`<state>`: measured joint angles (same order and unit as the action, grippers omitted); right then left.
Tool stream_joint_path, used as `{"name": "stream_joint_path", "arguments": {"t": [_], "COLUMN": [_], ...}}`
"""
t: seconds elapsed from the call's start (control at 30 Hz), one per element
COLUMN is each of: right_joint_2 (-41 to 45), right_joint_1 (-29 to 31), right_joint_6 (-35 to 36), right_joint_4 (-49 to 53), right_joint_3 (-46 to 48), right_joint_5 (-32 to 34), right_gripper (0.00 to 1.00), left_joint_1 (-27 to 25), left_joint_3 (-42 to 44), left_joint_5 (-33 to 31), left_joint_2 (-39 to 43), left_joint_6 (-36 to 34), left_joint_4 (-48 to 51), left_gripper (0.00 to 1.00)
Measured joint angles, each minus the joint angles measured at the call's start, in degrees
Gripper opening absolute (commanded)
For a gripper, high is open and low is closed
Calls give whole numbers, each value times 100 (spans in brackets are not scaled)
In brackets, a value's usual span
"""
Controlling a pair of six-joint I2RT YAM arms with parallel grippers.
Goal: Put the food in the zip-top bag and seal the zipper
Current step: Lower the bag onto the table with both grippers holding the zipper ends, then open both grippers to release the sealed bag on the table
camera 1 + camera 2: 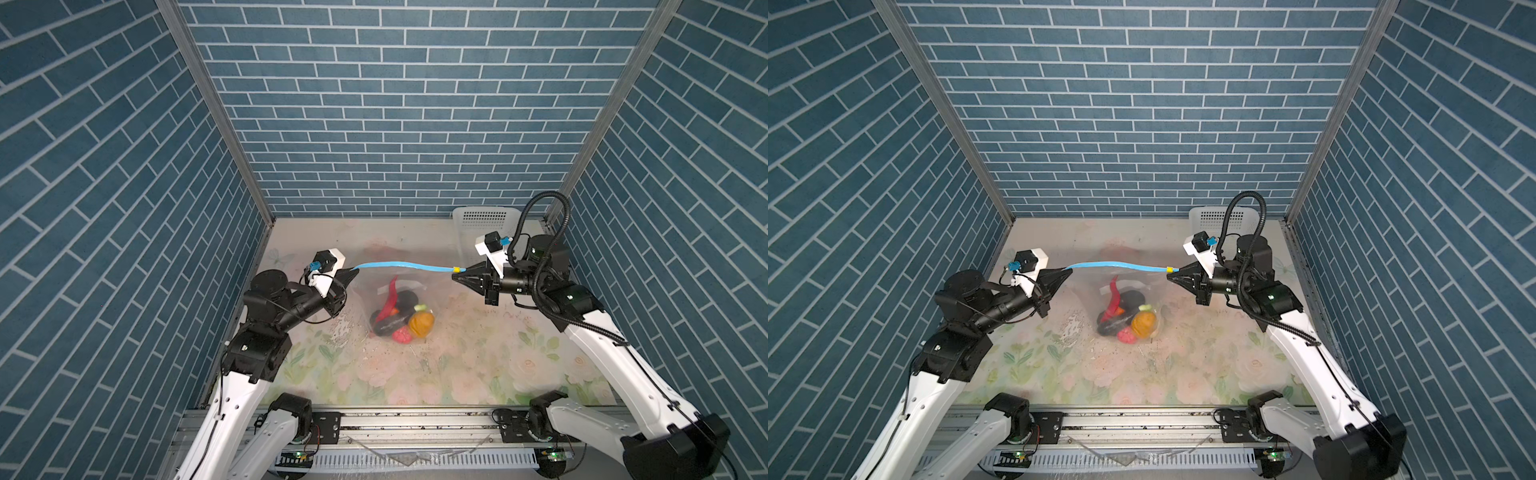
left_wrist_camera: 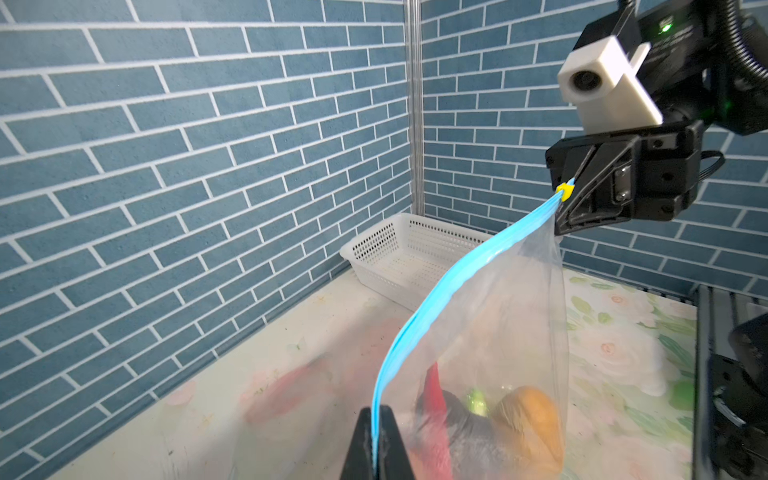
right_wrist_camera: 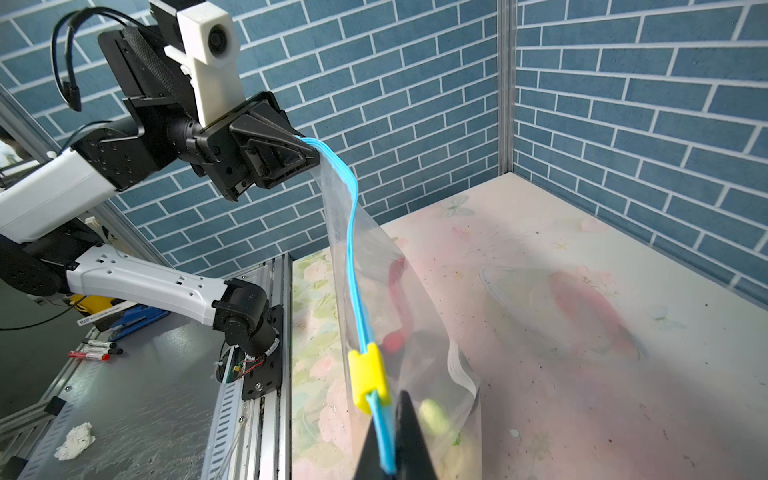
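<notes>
The clear zip-top bag (image 1: 386,299) (image 1: 1096,299) hangs between my two grippers above the flowered table. Its light-blue zipper (image 1: 405,265) (image 1: 1117,265) (image 2: 440,299) (image 3: 353,270) stretches along the top edge. My left gripper (image 1: 352,271) (image 1: 1068,272) (image 2: 376,453) is shut on the zipper's left end. My right gripper (image 1: 456,275) (image 1: 1171,275) (image 3: 388,457) is shut on the zipper's right end, just behind the yellow slider (image 1: 456,269) (image 1: 1169,269) (image 2: 564,190) (image 3: 368,380). The food (image 1: 403,318) (image 1: 1125,318) (image 2: 528,419) lies heaped in the bag's bottom: red chili, dark eggplant, orange and pink lumps.
A white perforated basket (image 1: 484,220) (image 1: 1214,216) (image 2: 399,257) stands at the back right corner behind my right arm. Blue brick walls close three sides. Markers (image 3: 93,353) and a crumpled tissue (image 3: 77,440) lie on the metal frame beside the table.
</notes>
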<state>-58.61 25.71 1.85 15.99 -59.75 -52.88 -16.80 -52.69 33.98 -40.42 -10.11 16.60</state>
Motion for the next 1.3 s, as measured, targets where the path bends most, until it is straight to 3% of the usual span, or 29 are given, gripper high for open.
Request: {"name": "stream_joint_path", "arguments": {"t": [0.27, 0.4, 0.53, 0.7, 0.9, 1.3], "right_joint_2": [796, 828, 710, -28, -767, -2455], "right_joint_1": [1086, 1357, 1362, 1327, 898, 85], "right_joint_6": [-719, -1073, -1270, -1281, -1128, -199], "right_joint_4": [774, 1023, 1043, 1045, 1038, 461], "right_joint_3": [678, 732, 713, 505, 225, -273], "right_joint_5": [1244, 1510, 1733, 1969, 1987, 1773], "right_gripper": [0, 0, 0, 0, 0, 0], "left_joint_1": [-417, -461, -463, -459, -452, -63], "left_joint_3": [20, 133, 387, 514, 455, -4], "left_joint_5": [-411, -483, -750, -1196, -1449, -1635], "left_joint_2": [1207, 1631, 1534, 697, -957, -3158], "left_joint_6": [339, 629, 748, 710, 463, 131], "left_joint_4": [1368, 1930, 2260, 1950, 1211, -308], "left_gripper": [0, 0, 0, 0, 0, 0]}}
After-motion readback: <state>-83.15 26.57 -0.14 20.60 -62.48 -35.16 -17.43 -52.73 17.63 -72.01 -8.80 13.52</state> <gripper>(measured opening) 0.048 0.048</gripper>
